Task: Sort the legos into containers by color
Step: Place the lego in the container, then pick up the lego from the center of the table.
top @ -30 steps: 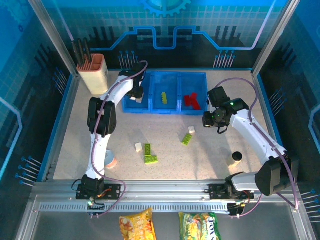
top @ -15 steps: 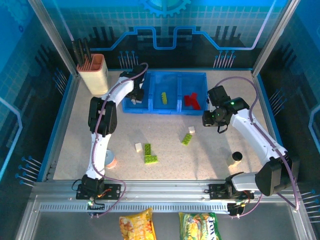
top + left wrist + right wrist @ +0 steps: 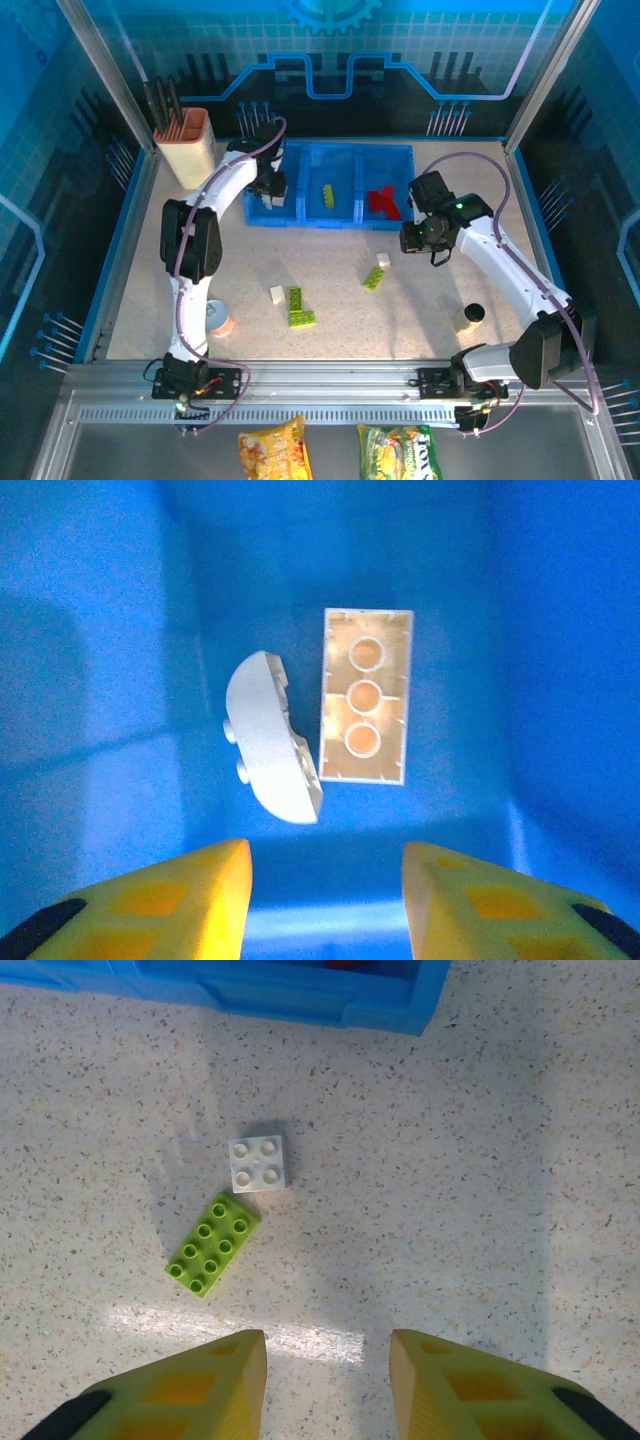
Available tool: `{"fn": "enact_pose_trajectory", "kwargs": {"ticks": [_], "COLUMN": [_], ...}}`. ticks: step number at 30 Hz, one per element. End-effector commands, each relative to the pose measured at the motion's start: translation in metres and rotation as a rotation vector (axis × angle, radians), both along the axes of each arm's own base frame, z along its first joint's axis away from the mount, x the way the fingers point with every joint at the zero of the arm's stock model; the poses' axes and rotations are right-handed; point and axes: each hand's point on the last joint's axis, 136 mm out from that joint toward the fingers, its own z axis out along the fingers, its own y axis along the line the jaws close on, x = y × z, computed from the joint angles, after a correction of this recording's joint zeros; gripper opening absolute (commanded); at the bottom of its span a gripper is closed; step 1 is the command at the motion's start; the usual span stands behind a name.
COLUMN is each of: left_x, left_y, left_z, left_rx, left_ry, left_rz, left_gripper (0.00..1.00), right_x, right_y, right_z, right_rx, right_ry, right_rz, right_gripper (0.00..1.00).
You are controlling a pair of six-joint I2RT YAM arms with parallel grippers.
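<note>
The blue tray of containers point(image 3: 300, 220) sits at the back of the table. My left gripper point(image 3: 268, 188) hangs over its left bin and is open point(image 3: 325, 900). Below its empty jaws lie a curved white lego point(image 3: 268, 740) and an upturned white lego point(image 3: 365, 695). The middle bin holds a green lego point(image 3: 327, 195) and the right bin holds red legos point(image 3: 380, 200). My right gripper point(image 3: 420, 238) hovers open point(image 3: 328, 1390) above the table, just short of a white lego point(image 3: 260, 1163) and a green lego point(image 3: 212, 1243). More legos lie nearer: a white one point(image 3: 277, 294) and two green ones point(image 3: 295, 297) point(image 3: 302, 318).
A beige utensil holder point(image 3: 185, 148) stands at the back left. A small can with an orange label point(image 3: 218, 318) is beside the left arm, and a small bottle point(image 3: 472, 316) stands at the front right. Two snack bags point(image 3: 273, 450) lie below the rail.
The left gripper has opened over the left bin, and a white lego now lies free below it. The left arm's elbow swung left. The right gripper shifted slightly left.
</note>
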Motion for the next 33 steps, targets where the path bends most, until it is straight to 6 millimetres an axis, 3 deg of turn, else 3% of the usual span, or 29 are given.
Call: {"fn": "enact_pose_trajectory", "kwargs": {"ticks": [1,10,20,29,33], "left_x": [-0.012,-0.050,-0.095,-0.109,-0.120], "left_y": [-0.005,0.001,0.029,0.028,0.027], "left_z": [0.025,0.050,0.055,0.061,0.062], "left_rx": [-0.087,-0.121,-0.175,-0.220,-0.231], "left_ry": [-0.024,-0.026,-0.001,0.010,0.024], "left_rz": [0.010,0.001,0.038,0.045,0.039], "left_gripper": [0.44,0.44,0.44,0.45,0.45], "right_x": [0.001,0.005,0.009,0.001,-0.004], "right_y": [0.006,0.019,0.039,0.077,0.081], "right_z": [0.000,-0.020,-0.045,-0.065,-0.082], "right_rx": [-0.003,0.009,0.005,0.038,0.009], "right_ry": [-0.001,0.026,0.059,0.039,0.065], "right_rz": [0.001,0.018,0.024,-0.090,-0.178], "right_gripper": [0.38,0.38,0.38,0.41,0.41]}}
